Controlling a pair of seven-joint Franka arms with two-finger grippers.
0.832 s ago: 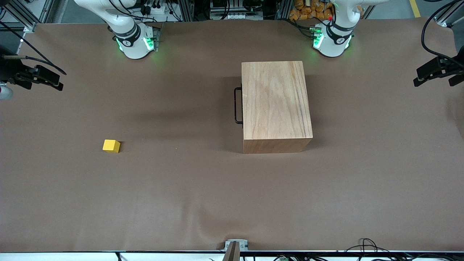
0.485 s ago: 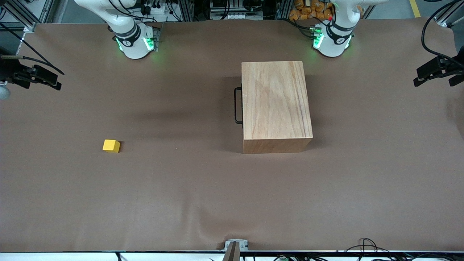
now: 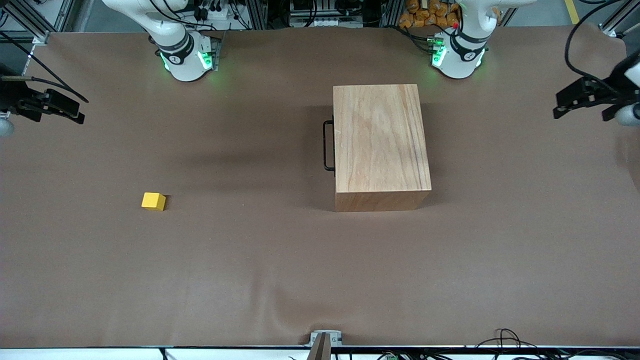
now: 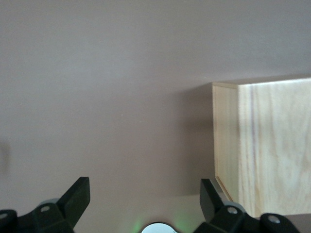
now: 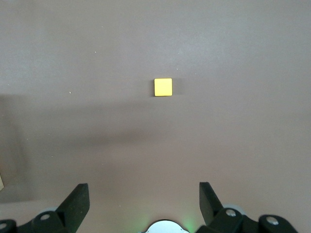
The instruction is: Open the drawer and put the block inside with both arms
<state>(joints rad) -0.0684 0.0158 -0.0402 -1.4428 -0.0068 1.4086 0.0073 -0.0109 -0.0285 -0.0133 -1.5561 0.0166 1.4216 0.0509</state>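
The large wooden box [image 3: 381, 145] stands on the brown table, and its drawer is shut. Only the drawer's black wire handle [image 3: 327, 145] shows, on the box face toward the right arm's end. The yellow block [image 3: 153, 201] lies on the table toward the right arm's end, nearer the front camera than the handle. My right gripper [image 3: 79, 113] is open and empty, high over that end of the table. The right wrist view shows it [image 5: 144, 194] above the block [image 5: 163, 87]. My left gripper [image 3: 562, 104] is open and empty over the left arm's end. The left wrist view shows it [image 4: 145, 194] beside the box [image 4: 272, 150].
The green-lit arm bases [image 3: 187, 57] [image 3: 457, 55] stand along the table's back edge. A small metal bracket [image 3: 325, 340] sits at the table's front edge. Brown table surface [image 3: 250, 260] lies between the block and the box.
My left gripper has moved a little inward toward the box. My right gripper has not moved. The block and the box have not moved.
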